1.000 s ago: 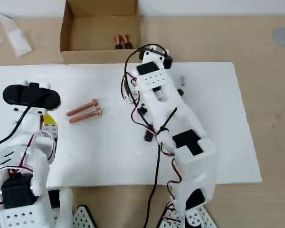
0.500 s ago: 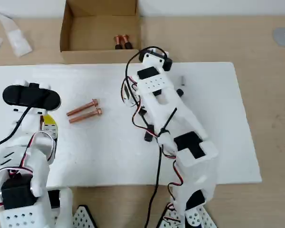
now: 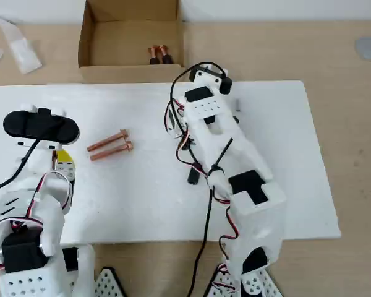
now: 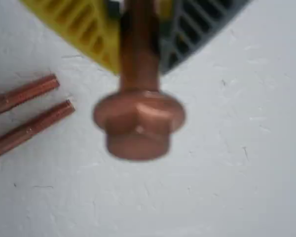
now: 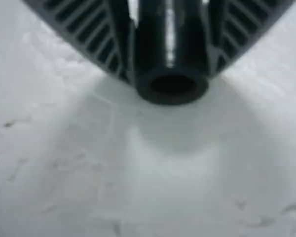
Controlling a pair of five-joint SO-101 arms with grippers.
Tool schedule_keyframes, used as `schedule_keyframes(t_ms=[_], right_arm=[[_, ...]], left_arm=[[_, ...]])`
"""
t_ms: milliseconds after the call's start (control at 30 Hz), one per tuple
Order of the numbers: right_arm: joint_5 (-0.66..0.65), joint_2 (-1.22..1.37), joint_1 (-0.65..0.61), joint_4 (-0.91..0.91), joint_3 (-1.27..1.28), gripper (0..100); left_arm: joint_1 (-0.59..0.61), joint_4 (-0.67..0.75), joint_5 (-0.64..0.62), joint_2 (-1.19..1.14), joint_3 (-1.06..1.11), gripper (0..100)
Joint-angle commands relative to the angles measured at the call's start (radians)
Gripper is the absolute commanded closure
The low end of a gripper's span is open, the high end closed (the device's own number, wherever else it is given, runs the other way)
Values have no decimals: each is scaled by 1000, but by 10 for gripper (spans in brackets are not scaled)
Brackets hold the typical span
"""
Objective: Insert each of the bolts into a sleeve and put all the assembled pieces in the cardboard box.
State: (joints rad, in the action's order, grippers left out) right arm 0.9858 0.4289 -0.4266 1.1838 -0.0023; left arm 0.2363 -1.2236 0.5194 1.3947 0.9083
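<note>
My left gripper (image 4: 140, 44) is shut on a copper bolt (image 4: 138, 118), gripped by its shank between the yellow and grey fingers, head pointing away from the jaws. It hangs over the white mat (image 3: 130, 192) at the left (image 3: 60, 159). Two loose copper bolts (image 3: 109, 146) lie side by side on the mat just right of it, and their threaded ends (image 4: 27, 111) appear in the left wrist view. My right gripper (image 5: 172, 54) is shut on a black sleeve (image 5: 172, 85), open end outward, close above the mat. The right arm (image 3: 207, 108) stretches over the mat's middle.
The cardboard box (image 3: 86, 43) stands beyond the mat's far edge and holds two assembled pieces (image 3: 158, 54). A small black piece (image 3: 193, 176) lies on the mat beside the right arm's cables. White scraps (image 3: 21, 52) lie at the far left.
The right arm has shifted a little to the right and slightly back from the box. The left arm and the loose bolts have stayed put.
</note>
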Motion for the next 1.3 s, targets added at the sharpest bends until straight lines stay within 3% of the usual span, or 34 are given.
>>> schedule_keyframes(t_ms=[0,200,367,567,733,900,1100,1267], right_arm=[[-3,21,-1,32,-91,989],[-60,21,-5,255,-432,989],[-204,21,-33,453,-808,989],[-577,16,-139,605,-1086,989],[-707,-82,-166,605,-1150,989],[-729,-271,-223,606,-1035,989],[-664,-607,-265,598,-487,989],[-657,-822,-263,582,-127,989]], left_arm=[[-14,14,8,13,-15,991],[-11,15,0,15,-49,991],[-9,68,-135,15,-120,991],[-8,282,-264,15,-81,991],[-8,537,-261,15,43,995],[-14,569,-265,15,100,996],[-17,537,-275,15,94,996],[-21,545,-407,15,92,996]])
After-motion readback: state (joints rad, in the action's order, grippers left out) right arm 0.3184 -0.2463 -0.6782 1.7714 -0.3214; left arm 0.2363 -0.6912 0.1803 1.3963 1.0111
